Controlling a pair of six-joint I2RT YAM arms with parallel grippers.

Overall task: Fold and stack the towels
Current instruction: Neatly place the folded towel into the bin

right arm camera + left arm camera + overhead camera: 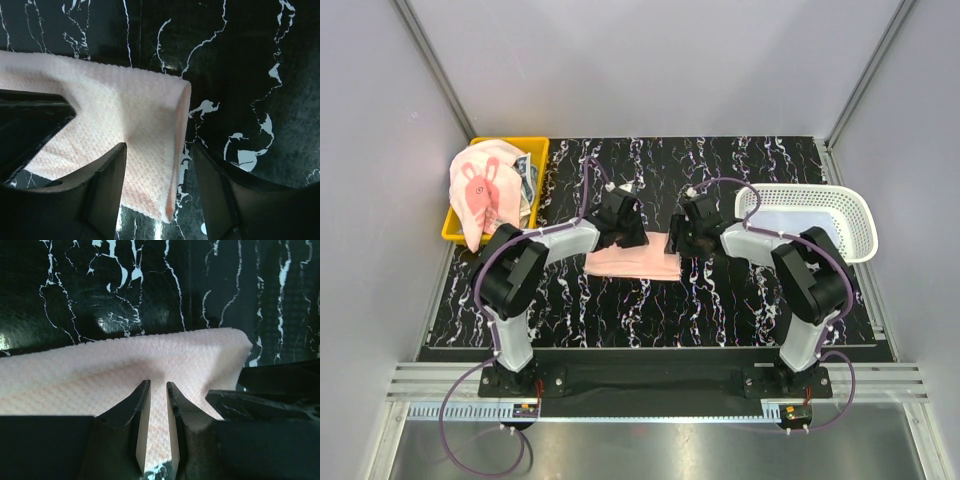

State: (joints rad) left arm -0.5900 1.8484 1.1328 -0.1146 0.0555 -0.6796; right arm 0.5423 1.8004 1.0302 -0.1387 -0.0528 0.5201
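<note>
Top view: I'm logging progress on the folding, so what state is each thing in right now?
Pink towel: folded, lying flat.
Bin: upright, filled.
Rabbit towel: unfolded, heaped in the bin.
Basket: upright; contents unclear.
Left pincer: open a little, over the pink towel.
Right pincer: open wide, astride the pink towel's folded edge.

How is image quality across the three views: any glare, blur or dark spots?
Top external: evenly lit and sharp. Left wrist: glare patches on the glossy table; pink towel weave crisp, left pincer fingers near-black and soft. Right wrist: right pincer fingers equally dark, small glints low on the table.
</note>
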